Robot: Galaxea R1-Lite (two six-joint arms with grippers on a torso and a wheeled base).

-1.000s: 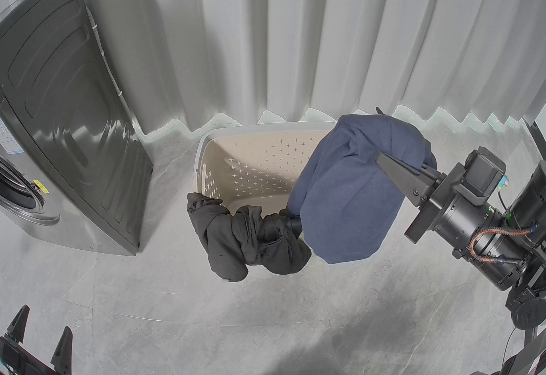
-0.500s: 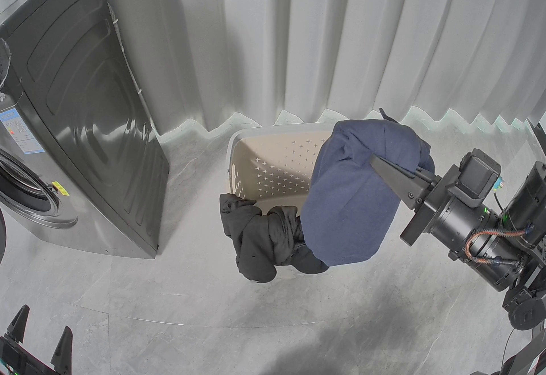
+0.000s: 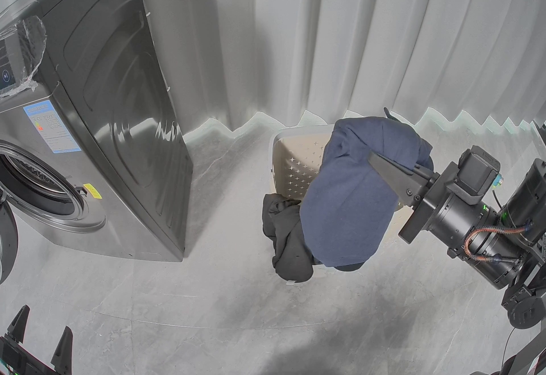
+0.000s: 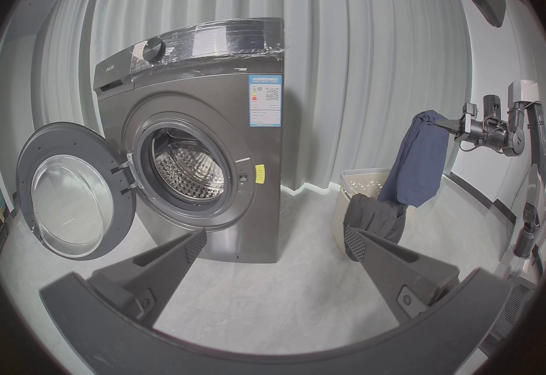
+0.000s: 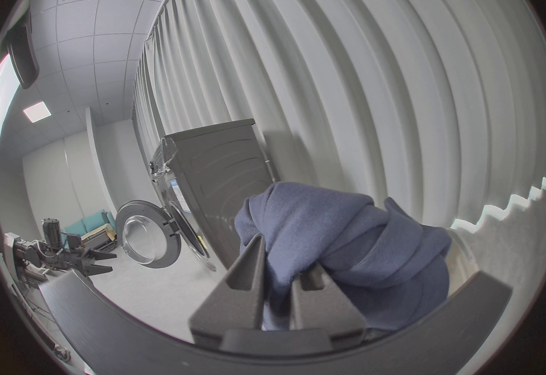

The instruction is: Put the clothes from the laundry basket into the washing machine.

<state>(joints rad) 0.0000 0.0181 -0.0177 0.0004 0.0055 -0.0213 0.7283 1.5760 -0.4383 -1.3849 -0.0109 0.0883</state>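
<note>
So the whole head view has been shifted to the left since a second ago; it's the whole robot that's been moved, not the stuff on the floor. The grey front-loading washing machine (image 3: 114,126) is now seen much bigger on the left, and the cream perforated plastic laundry basket (image 3: 296,163) is shifted toward the middle. Relative to the right gripper (image 5: 282,271), the dark-blue soft cotton garment (image 3: 347,205) is kept in the same spot.

That garment is pinched near its top, the right jaws clamped on a bunched fold, and it's hung free in the air just above the basket, well apart from the washer. A second, charcoal crumpled garment (image 3: 290,245) is left draped over the basket's front rim. The left gripper (image 4: 273,237) is held low and empty, jaws spread wide apart, faced toward the machine. The round door (image 4: 74,191) is swung fully open and the steel drum (image 4: 187,163) is exposed.

Step in hand, as judged: the blue piece is being carried over to the drum. To be done well, the grip should be kept shut until the bundle is well inside the opening. The hanging tail should be held high enough that it isn't dragged along the pale marble-look floor (image 3: 199,302) or snagged on the door. The cloth is floppy, so a slow swing is probably wanted, with release saved until most of it is past the rim.
</note>
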